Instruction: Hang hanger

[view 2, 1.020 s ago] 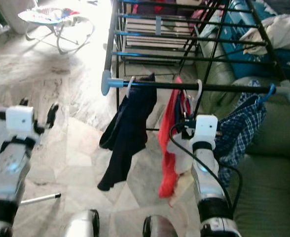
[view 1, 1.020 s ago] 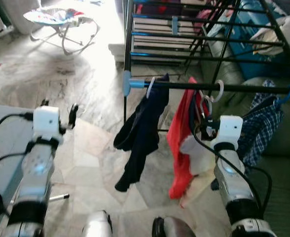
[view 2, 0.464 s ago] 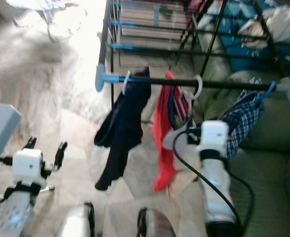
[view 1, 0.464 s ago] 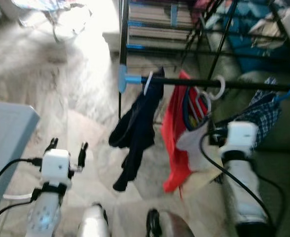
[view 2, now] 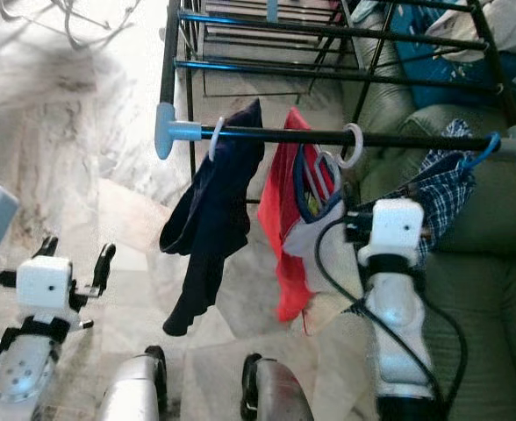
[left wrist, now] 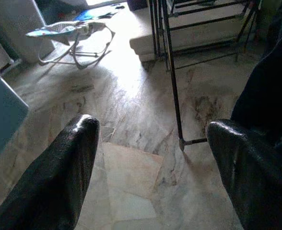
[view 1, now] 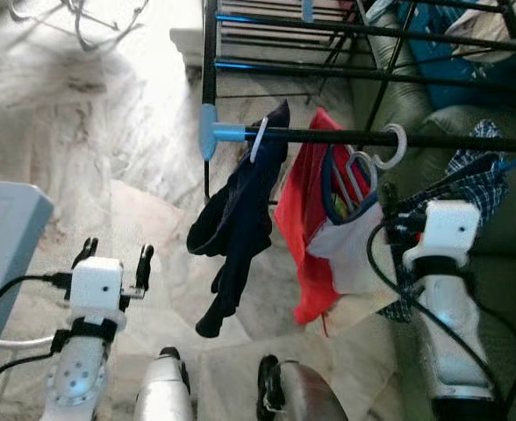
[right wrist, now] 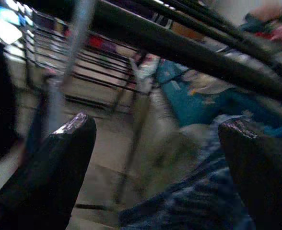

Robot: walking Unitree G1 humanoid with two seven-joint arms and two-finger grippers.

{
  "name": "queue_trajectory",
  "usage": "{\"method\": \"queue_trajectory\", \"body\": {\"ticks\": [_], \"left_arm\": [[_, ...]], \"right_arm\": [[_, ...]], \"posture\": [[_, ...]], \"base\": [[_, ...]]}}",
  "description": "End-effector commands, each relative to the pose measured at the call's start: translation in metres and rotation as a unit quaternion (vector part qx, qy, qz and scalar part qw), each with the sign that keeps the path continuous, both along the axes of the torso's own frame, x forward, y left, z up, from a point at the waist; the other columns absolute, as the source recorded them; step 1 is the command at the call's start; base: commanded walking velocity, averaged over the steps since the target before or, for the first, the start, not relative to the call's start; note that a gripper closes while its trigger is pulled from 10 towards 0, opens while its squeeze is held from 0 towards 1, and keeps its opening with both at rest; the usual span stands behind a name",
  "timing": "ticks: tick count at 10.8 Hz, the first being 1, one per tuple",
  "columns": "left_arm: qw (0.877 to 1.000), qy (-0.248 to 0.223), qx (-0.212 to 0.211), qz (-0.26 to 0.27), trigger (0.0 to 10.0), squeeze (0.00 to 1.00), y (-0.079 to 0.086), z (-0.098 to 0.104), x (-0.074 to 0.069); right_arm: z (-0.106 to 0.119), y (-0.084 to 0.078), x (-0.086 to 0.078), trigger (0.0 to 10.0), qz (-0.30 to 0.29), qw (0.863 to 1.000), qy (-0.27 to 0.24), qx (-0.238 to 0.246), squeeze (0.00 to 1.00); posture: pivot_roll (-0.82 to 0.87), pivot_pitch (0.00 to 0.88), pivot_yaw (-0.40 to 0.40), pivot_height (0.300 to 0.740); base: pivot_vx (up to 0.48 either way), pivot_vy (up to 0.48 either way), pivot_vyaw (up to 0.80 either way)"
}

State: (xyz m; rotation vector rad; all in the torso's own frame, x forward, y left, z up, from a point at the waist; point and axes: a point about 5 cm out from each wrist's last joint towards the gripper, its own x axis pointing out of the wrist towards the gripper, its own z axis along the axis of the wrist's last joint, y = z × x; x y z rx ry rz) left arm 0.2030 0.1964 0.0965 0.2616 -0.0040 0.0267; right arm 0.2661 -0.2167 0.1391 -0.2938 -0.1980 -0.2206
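On marble floor (view 1: 109, 158), drying rack (view 1: 346, 136)

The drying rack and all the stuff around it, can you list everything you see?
Drying rack: one, black bars with blue ends, standing ahead on the floor.
Dark garment: one, navy, on a white hanger at the front bar's left end.
Red garment: one, red, beside it on the same bar.
White hook: one, over the front bar, right of the red garment.
Checked shirt: one, blue and white, on a blue hanger at the right.
Sofa: one, green, on the right.
Floor: pale marble.
Left hand: black fingers open, low over the floor.
Right hand: fingers open, below the front bar.
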Motion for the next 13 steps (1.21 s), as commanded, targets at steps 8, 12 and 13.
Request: {"method": "queue_trajectory", "body": {"ticks": [8, 12, 13], "left_arm": [[0.996, -0.005, 0.043, -0.077, 10.0, 0.00, -0.024, 0.004, 0.014], [0.993, -0.013, 0.075, -0.085, 10.0, 0.00, -0.015, 0.013, 0.012], [0.993, -0.012, 0.079, -0.082, 10.0, 0.00, -0.012, 0.014, 0.010]], "right_arm": [[-0.027, -0.071, -0.001, 10.0, -0.199, 0.977, 0.077, 0.006, 0.00], [-0.034, -0.077, 0.032, 10.0, -0.192, 0.973, 0.122, 0.046, 0.00], [-0.047, -0.082, 0.036, 1.6, -0.182, 0.965, 0.172, 0.079, 0.00]], "posture": [[0.06, 0.289, -0.109, 0.740], [0.09, 0.347, -0.111, 0.740], [0.11, 0.359, -0.120, 0.740]], "base": [[0.000, 0.000, 0.00], [0.000, 0.000, 0.00], [0.000, 0.000, 0.00]]}}
